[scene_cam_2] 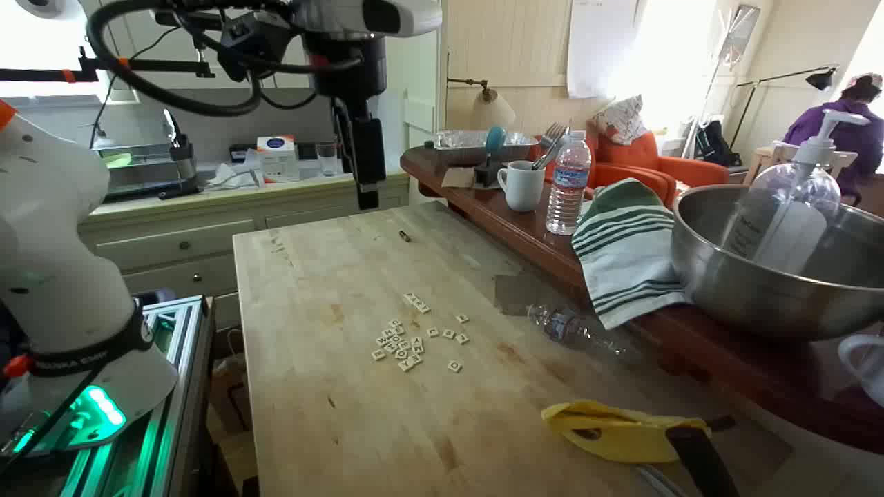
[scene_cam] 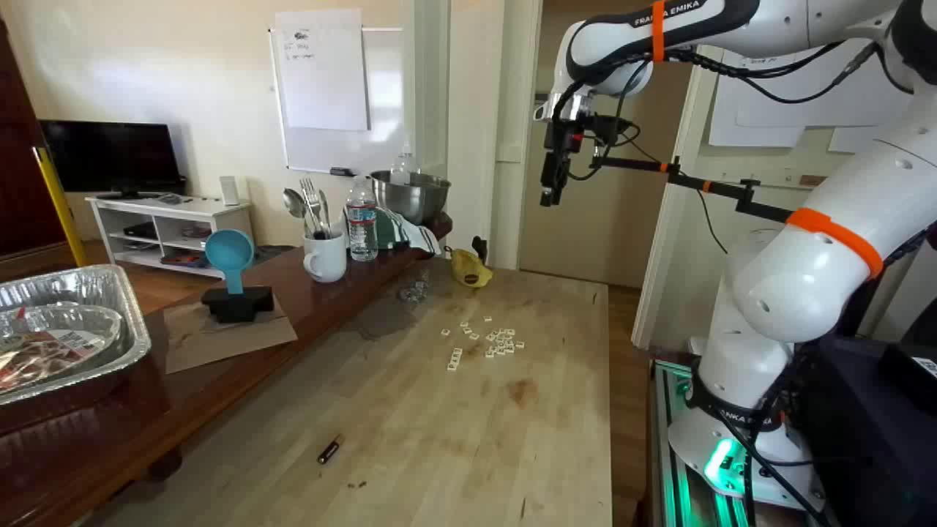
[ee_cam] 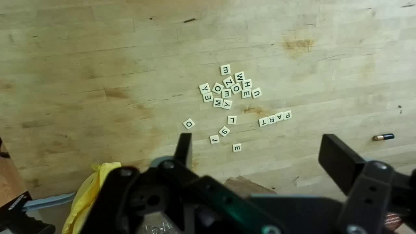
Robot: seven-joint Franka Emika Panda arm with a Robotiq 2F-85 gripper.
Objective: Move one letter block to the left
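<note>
Thirteen loose letter blocks (ee_cam: 226,93) are bunched at 1 o'clock from frame centre on the tabletop (ee_cam: 107,65), wrist view, many edge to edge. PART row (ee_cam: 276,117), four tiles end to end, is at 4 o'clock from the bunch. L, S, J and E tiles (ee_cam: 224,131) scatter toward 6, single O tile (ee_cam: 188,123) between 7 and 8. Can't tell which block is meant. Gripper (ee_cam: 255,143): fingers spread wide, that E down on the tabletop visible between the tips. Battery (ee_cam: 383,136) lies at 3 from PART; yellow item (ee_cam: 85,200) at 8 from the bunch, partly hidden by the gripper. In an exterior view, white mug (scene_cam: 333,263) with cutlery (scene_cam: 313,205) in it plus water bottle (scene_cam: 362,227) stand on the dark wood counter (scene_cam: 326,298), around 10 o'clock from the bunch. PART sits between 8 and 9, battery at 8. Gripper hangs well above the blocks, roughly 1 o'clock, tips down; finger gap unreadable from here. In an exterior view, clear bottle (scene_cam_2: 573,330) lies on its side at 3 o'clock from the bunch; steel bowl (scene_cam_2: 753,293) with a pump bottle (scene_cam_2: 787,214) in it, farther out between 2 and 3. PART is near the bunch, between 12 and 1, gripper high up between 11 and 12.
</note>
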